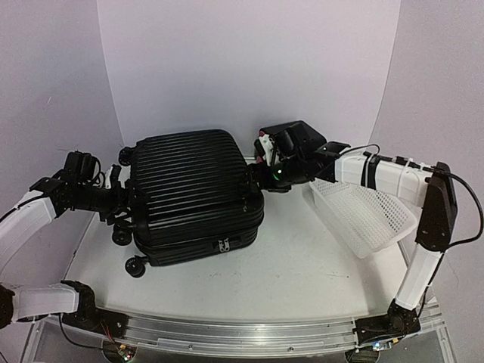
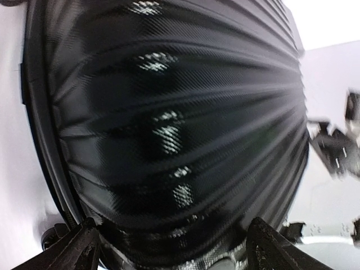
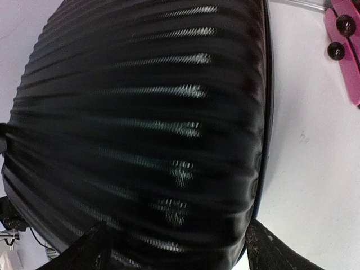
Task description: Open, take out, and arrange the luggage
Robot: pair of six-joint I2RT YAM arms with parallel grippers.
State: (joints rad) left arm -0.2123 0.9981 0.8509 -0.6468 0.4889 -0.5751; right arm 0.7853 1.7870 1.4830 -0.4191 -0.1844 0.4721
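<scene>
Black ribbed hard-shell luggage point(image 1: 193, 189) lies flat on the white table point(image 1: 302, 272), centre-left in the top view, w/ wheels point(image 1: 136, 266) along its left side and the zipper seam facing the near edge. L pincer point(image 1: 117, 198) sits at the luggage's left side, among the wheels; R pincer point(image 1: 261, 174) is at its right side. Contact can't be told from here. White mesh basket point(image 1: 363, 215) lies at an angle on the table's right part, below the R arm; a black box w/ pink front point(image 1: 291, 140) stands just behind the R pincer. Left wrist view: luggage shell point(image 2: 169, 140) fills the frame, ridges fanning out. L pincer point(image 2: 173, 228) is spread wide, one finger point(image 2: 79, 250) low-left, the other low-right, shell between them; touching or not, can't tell. Right wrist view: luggage point(image 3: 146, 140) again fills most of the frame. R pincer point(image 3: 177, 228) is likewise spread wide, w/ fingers at the two low corners. Pink part point(image 3: 343, 45) w/ two dark screws shows top-right over bare table point(image 3: 315, 169).
</scene>
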